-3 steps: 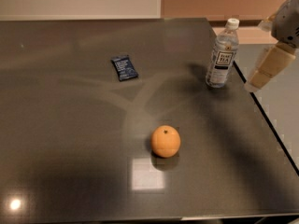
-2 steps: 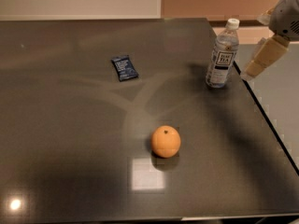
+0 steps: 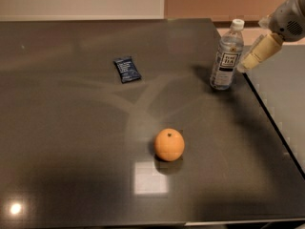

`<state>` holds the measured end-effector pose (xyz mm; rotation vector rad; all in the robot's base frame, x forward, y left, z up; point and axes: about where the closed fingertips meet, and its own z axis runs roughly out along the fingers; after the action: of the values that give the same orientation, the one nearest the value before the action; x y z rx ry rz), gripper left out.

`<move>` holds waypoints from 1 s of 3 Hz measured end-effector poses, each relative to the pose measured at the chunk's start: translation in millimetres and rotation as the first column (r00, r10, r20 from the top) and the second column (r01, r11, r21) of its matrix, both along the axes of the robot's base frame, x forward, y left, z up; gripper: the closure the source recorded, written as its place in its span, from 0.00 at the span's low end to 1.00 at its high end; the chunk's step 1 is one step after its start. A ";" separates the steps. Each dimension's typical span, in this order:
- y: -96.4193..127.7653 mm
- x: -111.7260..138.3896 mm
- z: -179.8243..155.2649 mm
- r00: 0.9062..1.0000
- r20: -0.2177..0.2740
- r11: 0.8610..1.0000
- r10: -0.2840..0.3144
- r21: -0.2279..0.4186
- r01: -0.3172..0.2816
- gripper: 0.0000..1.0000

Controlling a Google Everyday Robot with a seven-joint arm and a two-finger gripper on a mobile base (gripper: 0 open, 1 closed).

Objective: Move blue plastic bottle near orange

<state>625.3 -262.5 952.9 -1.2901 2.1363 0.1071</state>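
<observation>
The blue plastic bottle (image 3: 227, 55), clear with a white cap and a white-and-dark label, stands upright near the table's right edge at the back. The orange (image 3: 169, 144) sits on the table toward the front, well apart from the bottle. My gripper (image 3: 248, 63) comes in from the upper right, its cream-coloured tip just right of the bottle's middle, close to it. Nothing is held.
A small dark blue snack packet (image 3: 127, 69) lies flat left of the bottle. The dark glossy table (image 3: 71, 128) ends in an edge on the right, running diagonally past the bottle. A bright light reflection shows in front of the orange.
My gripper has moved left and toward the back, closing in on the bottle's right side. The bottle, orange and packet have not moved.
</observation>
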 end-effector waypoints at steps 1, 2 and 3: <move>12.3 12.7 -10.7 1.000 -0.019 0.996 0.003 0.087 -0.002 0.00; 26.6 21.6 -17.2 1.000 -0.015 0.989 0.020 0.150 -0.017 0.00; 36.5 25.8 -19.8 0.999 -0.004 0.980 0.038 0.195 -0.036 0.18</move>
<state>651.1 -226.0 933.1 -1.2162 2.0515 0.3290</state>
